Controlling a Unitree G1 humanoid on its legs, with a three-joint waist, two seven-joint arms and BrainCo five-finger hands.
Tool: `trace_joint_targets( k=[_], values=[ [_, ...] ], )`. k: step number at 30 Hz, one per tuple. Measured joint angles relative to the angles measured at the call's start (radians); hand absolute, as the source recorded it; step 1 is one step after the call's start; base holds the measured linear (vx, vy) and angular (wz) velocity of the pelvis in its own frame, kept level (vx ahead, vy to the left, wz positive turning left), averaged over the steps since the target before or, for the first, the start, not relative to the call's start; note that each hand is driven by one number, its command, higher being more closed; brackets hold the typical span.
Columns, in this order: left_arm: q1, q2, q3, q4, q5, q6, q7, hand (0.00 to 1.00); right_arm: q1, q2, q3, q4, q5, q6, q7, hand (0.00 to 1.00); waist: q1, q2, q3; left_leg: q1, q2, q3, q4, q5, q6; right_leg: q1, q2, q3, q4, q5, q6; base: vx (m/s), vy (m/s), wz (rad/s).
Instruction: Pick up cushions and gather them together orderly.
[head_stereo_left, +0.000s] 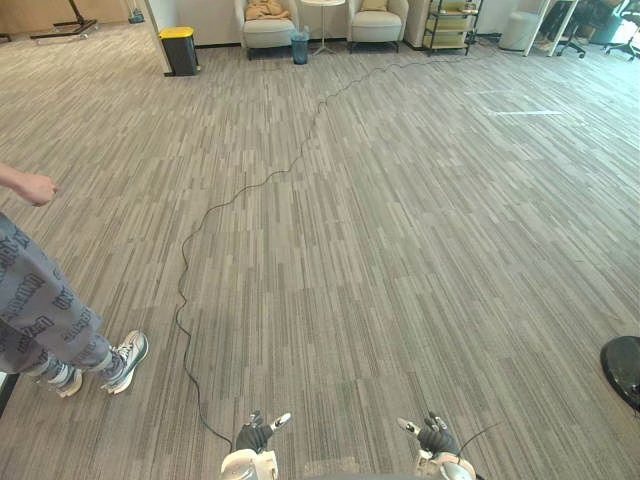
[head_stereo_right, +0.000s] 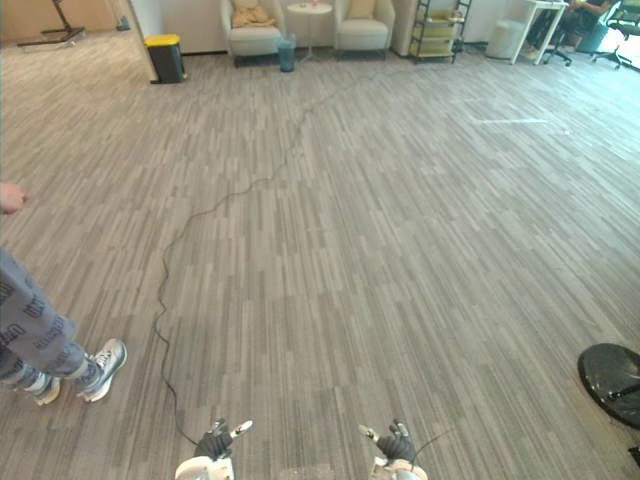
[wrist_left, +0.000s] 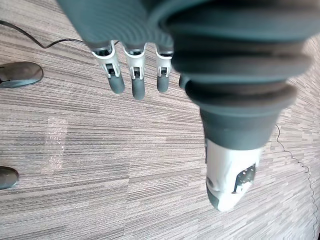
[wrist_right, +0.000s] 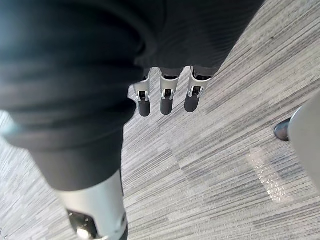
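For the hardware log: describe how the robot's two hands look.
Left hand and right hand match: dark ribbed cover over wrist and hand back, silver fingers with dark rounded tips, a thicker silver thumb set apart.

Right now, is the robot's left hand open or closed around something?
Open. In its wrist view the left hand has its fingers straight, side by side, above the carpet, with nothing held between them.
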Motion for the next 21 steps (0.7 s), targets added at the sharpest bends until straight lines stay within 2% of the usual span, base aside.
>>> trace_joint_targets(
  k=[7,14,21],
  values=[
    [-0.001,0.0,-0.001,0.001,-0.001,0.0,-0.001,0.0,0.01,-0.004,-0.008,0.001,0.0,0.0,0.001,0.0,0.0,0.005,0.002,-0.002,0.0,0.003,0.0,0.001,-0.001,0.0,0.001,0.004,-0.027,0.012,-0.012,-0.09,-0.03,-0.04],
    [-0.004,0.0,-0.004,0.006,0.002,0.0,0.001,0.0,0.022,-0.008,-0.009,0.001,0.001,0.0,0.001,0.0,0.0,0.007,0.003,-0.018,0.001,0.007,-0.001,0.005,0.005,-0.005,0.0,0.0,-0.049,0.039,-0.004,-0.1,-0.005,0.02],
    [-0.016,0.006,-0.026,0.028,0.018,0.0,0.001,0.0,0.025,-0.011,-0.009,0.001,0.019,0.0,0.001,0.0,0.0,0.011,0.003,-0.02,-0.001,-0.003,-0.006,0.006,0.004,-0.005,0.003,-0.001,-0.051,0.039,-0.003,-0.02,-0.004,0.0]
  ],
)
